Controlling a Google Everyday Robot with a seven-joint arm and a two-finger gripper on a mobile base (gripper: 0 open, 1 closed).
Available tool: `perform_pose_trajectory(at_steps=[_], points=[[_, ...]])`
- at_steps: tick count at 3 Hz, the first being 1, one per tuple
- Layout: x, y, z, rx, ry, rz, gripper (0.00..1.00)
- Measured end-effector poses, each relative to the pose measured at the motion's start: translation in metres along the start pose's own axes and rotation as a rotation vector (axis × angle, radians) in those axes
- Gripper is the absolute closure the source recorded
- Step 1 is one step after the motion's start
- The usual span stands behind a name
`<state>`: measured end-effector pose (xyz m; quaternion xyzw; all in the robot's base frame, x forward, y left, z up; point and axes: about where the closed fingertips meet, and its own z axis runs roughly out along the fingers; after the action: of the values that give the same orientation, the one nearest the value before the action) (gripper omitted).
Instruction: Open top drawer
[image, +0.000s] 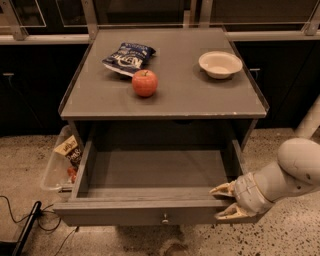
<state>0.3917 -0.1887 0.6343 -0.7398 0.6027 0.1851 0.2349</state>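
Note:
The top drawer (150, 212) is pulled far out from under the grey cabinet top, and its grey box interior is bare. Its flat front faces me with a small round metal knob (164, 218) at the middle. My gripper (225, 202) is at the drawer's front right corner, on the end of the white arm that comes in from the right. Its two pale fingers (223, 189) are spread, one above the front's top edge and one lower at the front's right end.
On the cabinet top (200, 100) lie a red apple (145, 82), a blue chip bag (128, 57) and a white bowl (220, 64). A clear bin with snack packs (62, 160) stands on the floor at the left. A black cable (25, 220) runs over the floor at the lower left.

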Motion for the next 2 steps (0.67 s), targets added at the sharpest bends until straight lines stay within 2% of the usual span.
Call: perform_pose_trajectory(at_steps=[1, 2], points=[[0.0, 0.0, 0.0, 0.0, 0.0, 0.0, 0.12], [0.0, 0.0, 0.0, 0.0, 0.0, 0.0, 0.0]])
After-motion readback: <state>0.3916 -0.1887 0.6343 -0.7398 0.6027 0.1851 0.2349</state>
